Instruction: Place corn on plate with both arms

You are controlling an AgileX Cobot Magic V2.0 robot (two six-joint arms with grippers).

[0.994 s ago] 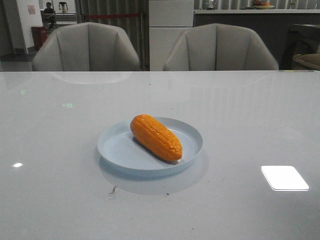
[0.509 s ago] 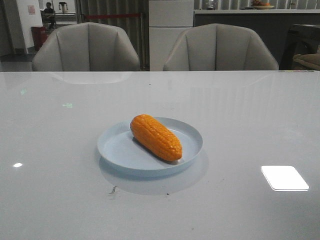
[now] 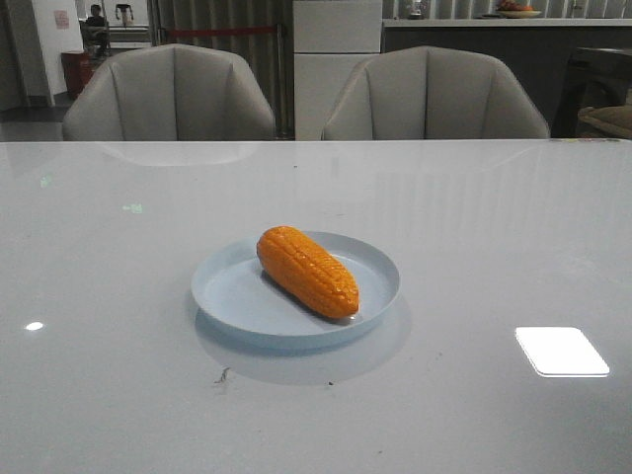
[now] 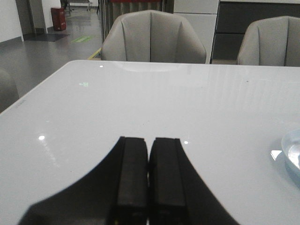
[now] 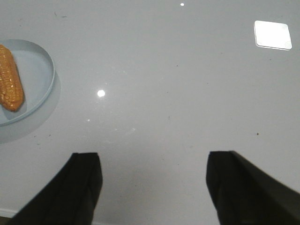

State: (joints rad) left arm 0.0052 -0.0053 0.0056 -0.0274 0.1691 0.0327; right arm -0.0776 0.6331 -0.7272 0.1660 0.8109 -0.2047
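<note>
So, corn (image 3: 307,272) lies flat in the plate (image 3: 232,289), diagonal, blunt end toward far left, tapered end toward near right, close to the rim on that side. Plate sits roughly mid-table (image 3: 474,227), its reflection showing on the glossy white top just in front. Neither arm shows in front view. Left gripper (image 4: 149,154), per left wrist view: fingers (image 4: 132,173) pressed together w/ only a thin seam btwn them, nothing held, hovering over bare table; a sliver of the plate rim shows at that view's edge. Right gripper (image 5: 154,180), per right wrist view: fingers (image 5: 84,180) spread wide apart, empty, above bare tabletop, w/ plate and corn off to one side, well apart from the fingertips. Two grey chairs (image 3: 168,94) stand at the far edge. Bright rectangular light reflection (image 3: 561,352) on table, near right.
</note>
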